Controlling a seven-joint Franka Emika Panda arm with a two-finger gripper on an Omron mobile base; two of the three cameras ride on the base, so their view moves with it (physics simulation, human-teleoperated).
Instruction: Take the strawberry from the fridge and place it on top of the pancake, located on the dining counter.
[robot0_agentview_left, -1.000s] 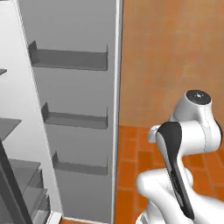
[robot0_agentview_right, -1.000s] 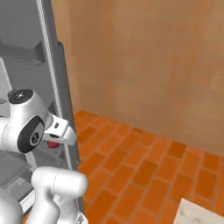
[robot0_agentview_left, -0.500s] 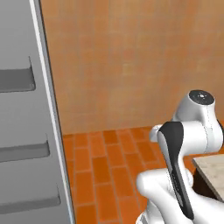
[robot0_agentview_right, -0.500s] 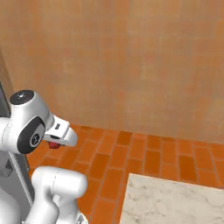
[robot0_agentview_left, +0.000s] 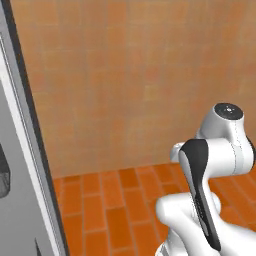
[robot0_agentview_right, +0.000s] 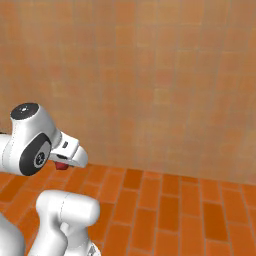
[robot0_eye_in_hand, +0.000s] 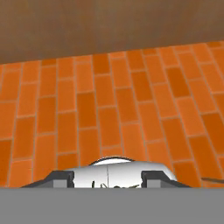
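The arm (robot0_agentview_left: 210, 170) is seen folded low in front of the base, its white links and dark joints taking up the lower right of the left base view and the lower left of the right base view. A small red object, taken to be the strawberry (robot0_agentview_right: 61, 165), is seen under the white hand (robot0_agentview_right: 67, 152) in the right base view, just below the hand's forward end (the fingers themselves are hidden behind the hand body). The gripper appears clamped on the strawberry, though the contact itself cannot be made out. At the left edge of the left base view the open fridge (robot0_agentview_left: 22, 165) door is recorded, grey with a dark edge strip, standing close beside the arm's left side. Ahead, a tan tiled wall (robot0_agentview_right: 150, 75) is noted, meeting an orange brick floor (robot0_eye_in_hand: 109, 105) that is bare ahead of the arm. In the hand view the floor and the base of the wall are shown.
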